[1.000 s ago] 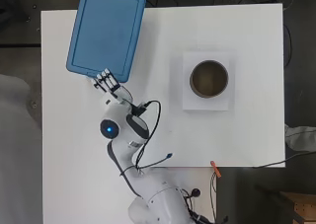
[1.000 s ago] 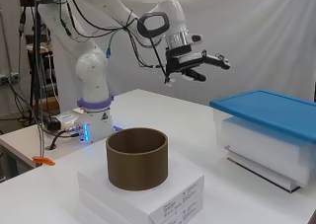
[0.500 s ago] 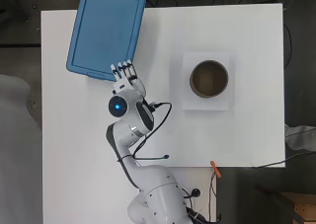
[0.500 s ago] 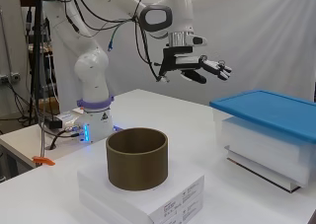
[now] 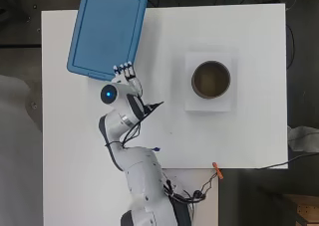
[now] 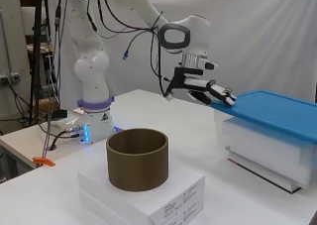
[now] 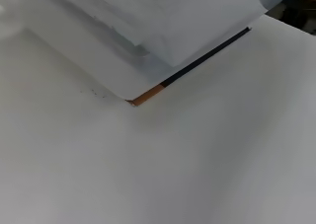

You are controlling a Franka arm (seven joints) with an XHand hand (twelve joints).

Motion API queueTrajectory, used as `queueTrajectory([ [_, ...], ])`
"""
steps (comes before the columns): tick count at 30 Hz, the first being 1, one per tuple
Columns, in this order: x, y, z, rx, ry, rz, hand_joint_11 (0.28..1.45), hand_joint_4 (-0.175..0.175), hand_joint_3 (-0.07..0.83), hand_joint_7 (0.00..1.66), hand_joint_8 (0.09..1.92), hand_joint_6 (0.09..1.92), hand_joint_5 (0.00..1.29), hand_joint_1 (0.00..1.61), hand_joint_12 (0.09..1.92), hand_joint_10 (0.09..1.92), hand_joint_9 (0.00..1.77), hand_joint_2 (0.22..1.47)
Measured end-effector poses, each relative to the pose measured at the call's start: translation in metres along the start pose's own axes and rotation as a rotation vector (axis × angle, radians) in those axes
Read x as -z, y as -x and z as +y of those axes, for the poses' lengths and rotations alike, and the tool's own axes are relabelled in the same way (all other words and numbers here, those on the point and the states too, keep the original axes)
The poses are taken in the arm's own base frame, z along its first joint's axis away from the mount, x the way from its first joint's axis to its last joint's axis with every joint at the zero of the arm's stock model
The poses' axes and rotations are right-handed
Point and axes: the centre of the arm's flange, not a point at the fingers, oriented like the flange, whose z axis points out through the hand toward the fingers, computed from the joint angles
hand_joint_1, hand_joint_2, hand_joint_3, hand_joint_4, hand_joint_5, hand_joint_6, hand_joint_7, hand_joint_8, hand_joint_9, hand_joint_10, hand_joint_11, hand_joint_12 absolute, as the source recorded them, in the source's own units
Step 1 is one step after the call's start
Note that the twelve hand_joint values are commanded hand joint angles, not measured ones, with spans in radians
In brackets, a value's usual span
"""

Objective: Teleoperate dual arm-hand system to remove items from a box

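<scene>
Reaching further since the earlier frame, the hand point(image 6: 205, 88) now has its straight, spread fingers at the blue lid's point(image 5: 107, 29) near edge. That lid covers the white box point(image 6: 270, 150) on the surface point(image 5: 224, 151), well apart from the brown ring point(image 6: 137, 158).

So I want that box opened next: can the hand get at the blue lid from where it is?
Probably yes: the hand hovers open at the blue lid's near edge, nothing between.

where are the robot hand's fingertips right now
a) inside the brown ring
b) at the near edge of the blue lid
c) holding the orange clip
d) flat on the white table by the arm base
b: the robot hand reaches out with straight fingers whose tips meet the edge of the blue lid, well away from the brown ring.
</scene>
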Motion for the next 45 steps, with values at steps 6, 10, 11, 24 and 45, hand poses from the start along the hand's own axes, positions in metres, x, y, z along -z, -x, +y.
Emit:
queueTrajectory([
  [6, -0.017, -0.022, 0.001, -0.151, 0.16, 0.008, 0.38, -0.001, 0.007, 0.35, 0.09, 0.09, 0.17, 0.34, 0.09, 0.09, 0.43, 1.06],
  [10, -0.005, -0.007, 0.015, -0.145, 0.22, 0.051, 0.42, -0.001, 0.005, 0.44, 0.09, 0.09, 0.29, 0.45, 0.09, 0.09, 0.5, 1.08],
  [11, -0.008, -0.004, 0.018, -0.134, 0.223, 0.048, 0.48, 0.027, 0.006, 0.62, 0.09, 0.09, 0.48, 0.51, 0.09, 0.09, 0.66, 1.12],
  [24, 0.009, 0.026, 0.062, 0.141, 0.322, 0.277, 0.85, -0.175, 0.0, 1.04, 0.75, 1.31, 0.75, 1.37, 0.09, 0.88, 1.1, 1.11],
  [45, 0.159, 0.025, 0.04, 0.202, 0.409, 0.275, 0.67, 0.172, 0.001, 1.2, 0.09, 1.47, 0.64, 0.82, 0.81, 0.09, 1.33, 1.31],
])
